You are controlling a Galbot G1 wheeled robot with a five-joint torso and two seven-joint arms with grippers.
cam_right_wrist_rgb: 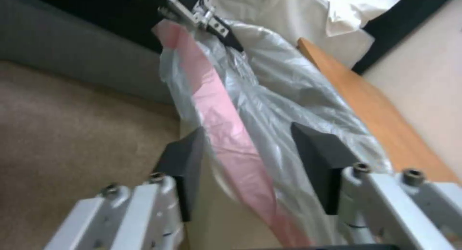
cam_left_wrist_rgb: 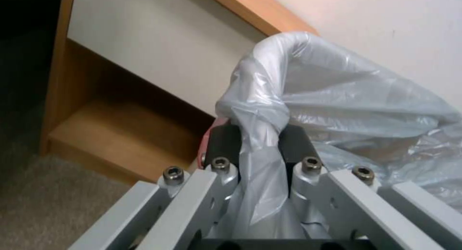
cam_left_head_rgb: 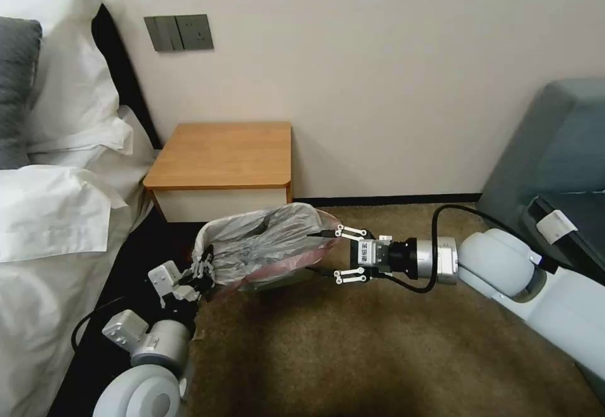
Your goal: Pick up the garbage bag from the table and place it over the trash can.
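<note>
Bed [cam_left_head_rgb: 44, 215] at left and grey sofa [cam_left_head_rgb: 554, 152] at right flank open brown carpet [cam_left_head_rgb: 378, 354]; the table [cam_left_head_rgb: 227, 152] stands against the wall with its top bare. The garbage bag [cam_left_head_rgb: 265, 244] is stretched before the table, covering the trash can [cam_right_wrist_rgb: 216, 206]. Left gripper [cam_left_head_rgb: 200, 273] pinches one bag end; right gripper [cam_left_head_rgb: 324, 254] straddles the other, jaws apart; its label is illegible.

Trash can [cam_right_wrist_rgb: 216, 206] mostly hidden under garbage bag [cam_left_head_rgb: 271, 240]; just a cream strip shows. Left gripper [cam_left_wrist_rgb: 260, 141] pads' inner faces covered by film. Table [cam_left_head_rgb: 220, 152] lower shelf not visible from head cam.
</note>
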